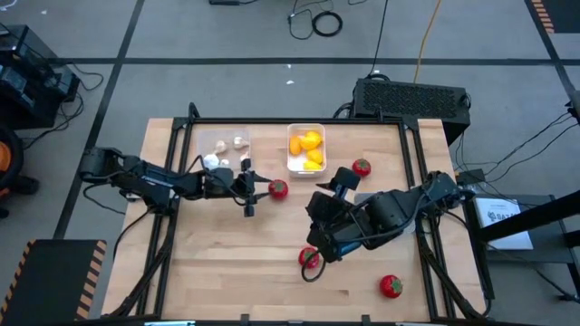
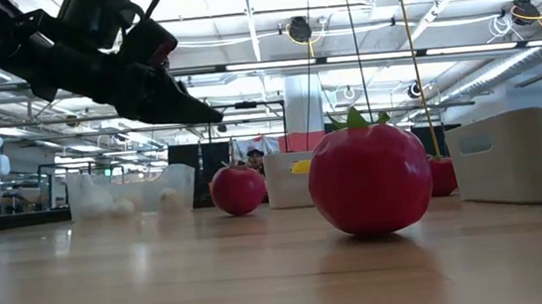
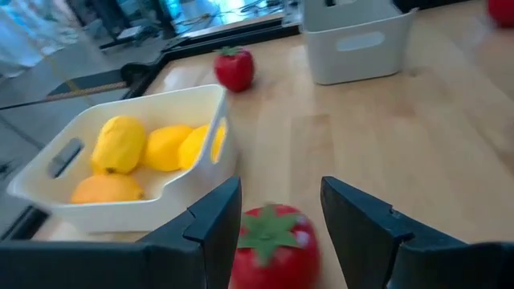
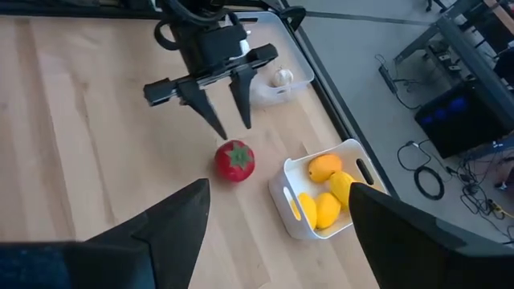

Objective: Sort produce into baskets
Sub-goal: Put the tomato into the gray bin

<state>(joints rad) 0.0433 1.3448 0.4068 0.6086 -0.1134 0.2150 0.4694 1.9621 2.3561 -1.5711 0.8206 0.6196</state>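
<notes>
Left gripper [image 1: 256,189] hovers just beside a red tomato [image 1: 278,189] at mid-table, jaws apart and empty; in the left wrist view the tomato [image 3: 273,246] lies between the two fingers [image 3: 213,221]. Right gripper [image 1: 318,256] waits over the near right part of the table, jaws wide apart and holding nothing, high above bare table. The white basket [image 1: 305,149] holds the yellow and orange fruits [image 1: 307,142]; the clear basket [image 1: 224,148] holds whitish garlic bulbs [image 1: 237,142]. Three more tomatoes [image 1: 362,167] [image 1: 391,286] lie loose.

Risks, as judged: the round tomato may roll away if one finger touches it first. A high, shallow grip may squeeze it out. It may be carried into the nearby white fruit basket.
</notes>
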